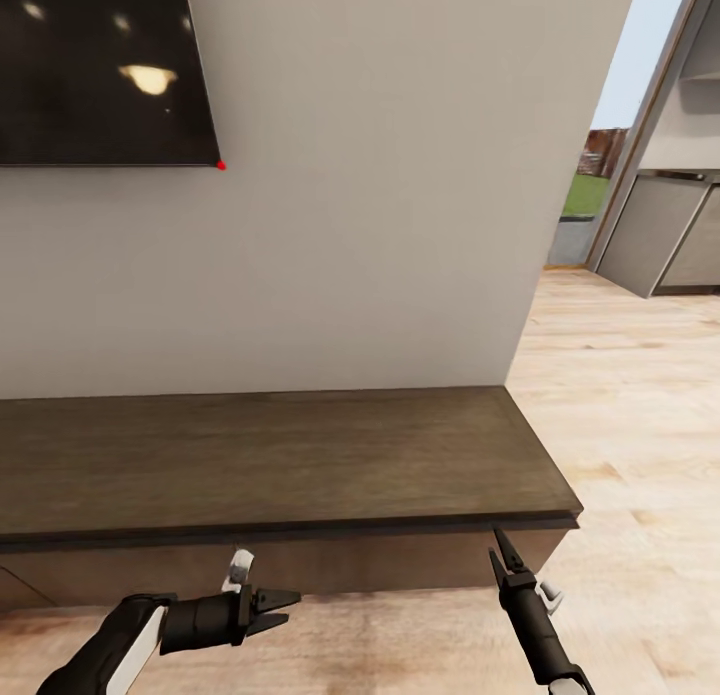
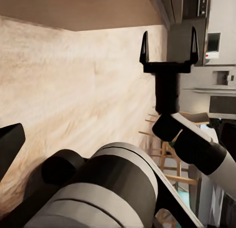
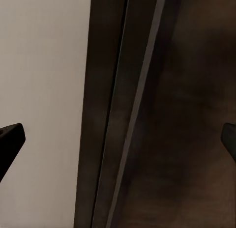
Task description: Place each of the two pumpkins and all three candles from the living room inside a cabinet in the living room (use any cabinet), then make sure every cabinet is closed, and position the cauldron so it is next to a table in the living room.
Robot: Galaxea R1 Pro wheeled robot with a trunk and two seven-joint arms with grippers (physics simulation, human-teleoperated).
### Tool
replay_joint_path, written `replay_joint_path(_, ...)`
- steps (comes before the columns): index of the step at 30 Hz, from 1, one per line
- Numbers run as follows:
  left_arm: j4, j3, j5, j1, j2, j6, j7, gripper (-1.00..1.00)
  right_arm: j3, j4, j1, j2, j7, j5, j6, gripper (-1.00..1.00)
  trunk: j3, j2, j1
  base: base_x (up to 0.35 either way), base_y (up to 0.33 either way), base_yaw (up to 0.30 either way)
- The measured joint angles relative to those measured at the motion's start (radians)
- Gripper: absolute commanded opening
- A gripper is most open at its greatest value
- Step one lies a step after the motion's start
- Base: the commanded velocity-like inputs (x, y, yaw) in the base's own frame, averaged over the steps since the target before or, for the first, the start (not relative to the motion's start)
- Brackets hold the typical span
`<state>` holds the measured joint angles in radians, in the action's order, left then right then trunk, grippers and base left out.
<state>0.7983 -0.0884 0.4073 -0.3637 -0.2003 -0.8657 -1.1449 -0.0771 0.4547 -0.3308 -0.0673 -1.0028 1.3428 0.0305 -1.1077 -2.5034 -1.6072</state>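
the left gripper (image 1: 285, 610) sits lowest in the head view, at the end of a black and white arm, pointing sideways toward the right arm just above the pale wood floor (image 1: 640, 445). its fingers are parted and nothing lies between them. in the left wrist view the right gripper (image 2: 169, 47) shows ahead across the floor, its two black fingers (image 2: 144, 47) spread wide apart and nothing between them.

the right gripper (image 1: 497, 541) reaches up and forward, its tips right at the front edge of the cabinet (image 1: 270, 465), near the cabinet's right end, just under the overhanging top. whether the tips touch the wood cannot be told. in the right wrist view the spread fingertips (image 3: 11, 142) frame the dark brown edge of the cabinet (image 3: 162, 115) seen close, with the pale wall (image 3: 39, 66) beside it.

the cabinet is a long, low, dark brown unit standing against the wall, its flat fronts flush under the top and its top bare. its right end stops where the wall ends.

above it on the grey-white wall (image 1: 400, 205) hangs a black screen (image 1: 100, 65) with ceiling lights mirrored in it and a small red dot at its lower corner.

farther off to the right, beyond the wall's end, the wood floor runs on to grey units (image 1: 670, 235) and a glimpse of green grass and sky outdoors
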Motion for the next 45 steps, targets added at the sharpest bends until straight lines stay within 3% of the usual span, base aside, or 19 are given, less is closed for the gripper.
replay_joint_path(31,-0.008,-0.005,-0.002,0.002,-0.002,0.015,-0.003,1.00,0.000,0.000,0.000,0.000,0.000,0.000,0.000,1.00,0.000,0.000,0.000,0.049,0.000,0.000)
replay_joint_path(32,-0.008,-0.005,-0.002,0.002,-0.001,0.015,-0.003,1.00,0.000,0.000,0.000,0.000,0.000,0.000,0.000,-1.00,0.000,0.000,0.000,0.000,0.000,0.000)
replay_joint_path(45,-0.008,-0.005,-0.002,0.002,-0.002,0.015,-0.003,1.00,-0.001,-0.001,0.001,0.000,0.006,-0.003,-0.002,-1.00,0.000,0.000,0.000,0.000,0.000,0.000)
